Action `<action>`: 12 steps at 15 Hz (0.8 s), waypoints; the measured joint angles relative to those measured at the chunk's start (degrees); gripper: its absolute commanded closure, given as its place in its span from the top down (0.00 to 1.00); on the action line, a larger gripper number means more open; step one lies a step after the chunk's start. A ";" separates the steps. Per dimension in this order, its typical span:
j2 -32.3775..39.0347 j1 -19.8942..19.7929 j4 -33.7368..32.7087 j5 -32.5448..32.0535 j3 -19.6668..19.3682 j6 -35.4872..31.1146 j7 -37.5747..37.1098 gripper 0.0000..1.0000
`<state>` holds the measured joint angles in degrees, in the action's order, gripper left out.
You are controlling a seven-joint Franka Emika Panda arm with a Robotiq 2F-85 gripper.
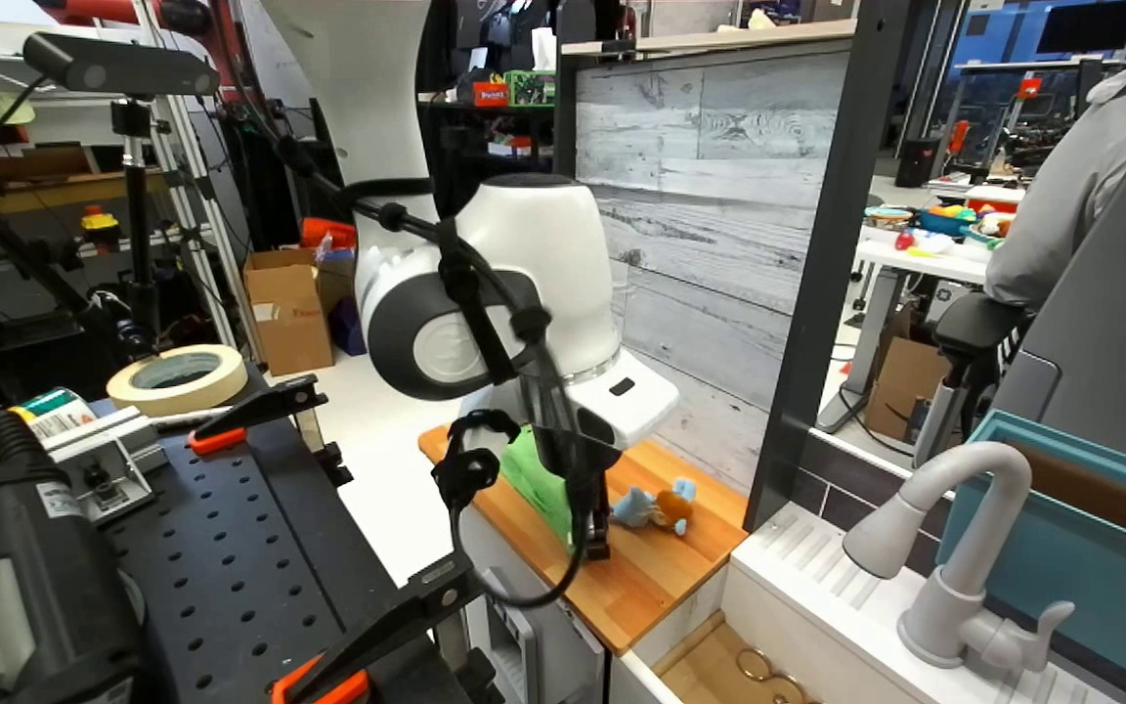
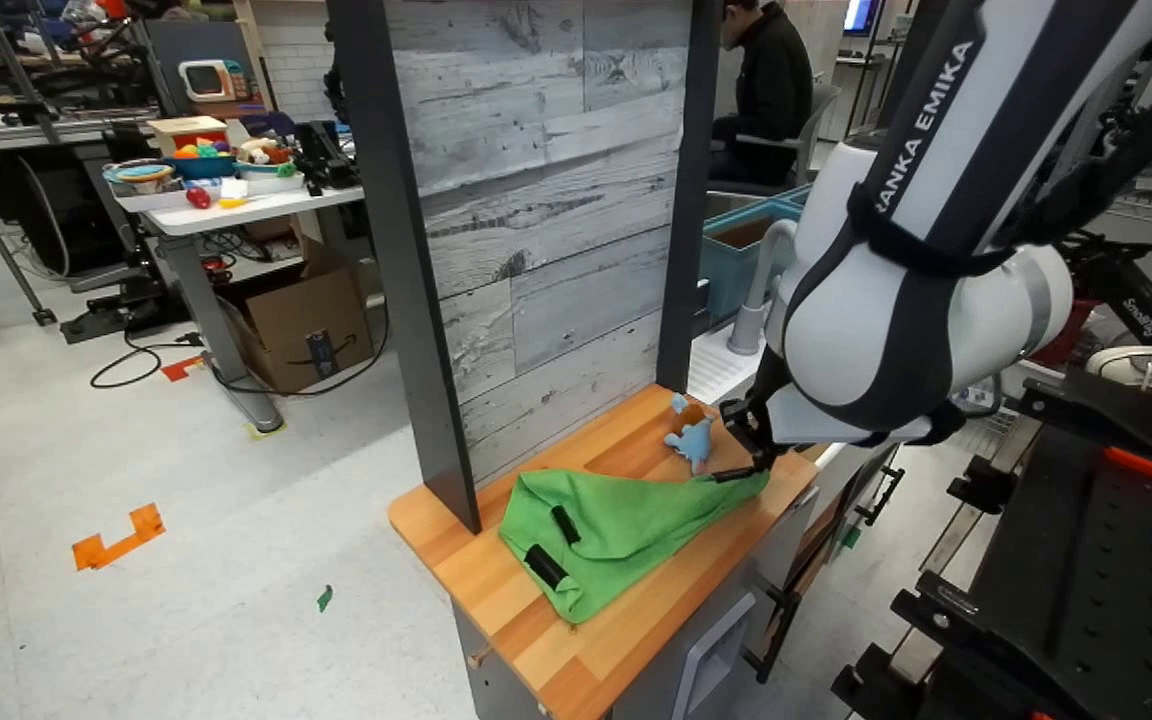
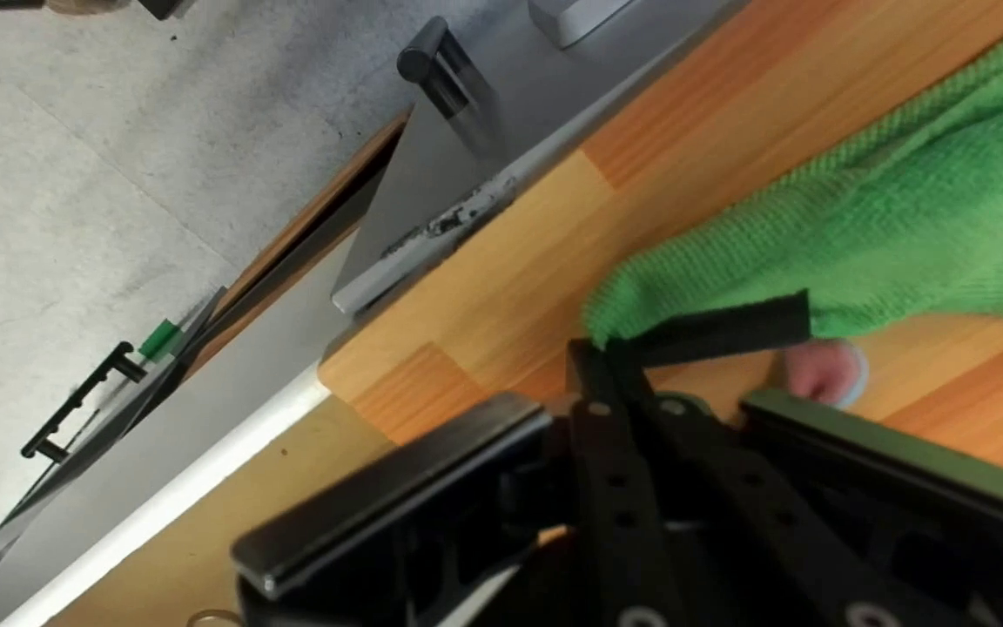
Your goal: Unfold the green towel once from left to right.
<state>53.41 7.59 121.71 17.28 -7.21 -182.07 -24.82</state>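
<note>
Lower than the pincer (image 3: pixel 604 353), we see a basin (image 1: pixel 778 626) holding brass-coloured rings (image 1: pixel 768 677); well apart from the pincer stands a teal bin (image 1: pixel 1091 577), brown inside. We find its fingers (image 3: pixel 590 381) pressed together, pinching the narrow end of the green towel (image 2: pixel 636 510), which spreads away across the wooden top (image 2: pixel 526 620).
</note>
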 measured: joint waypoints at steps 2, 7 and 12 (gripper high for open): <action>2.10 0.01 -1.82 0.21 0.00 0.59 -0.51 0.40; 3.27 -0.03 -3.85 0.21 0.28 1.77 -0.62 0.77; 1.22 -0.03 -3.09 0.21 0.89 1.58 -0.25 1.00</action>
<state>54.63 7.56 118.62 17.48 -6.32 -180.49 -25.06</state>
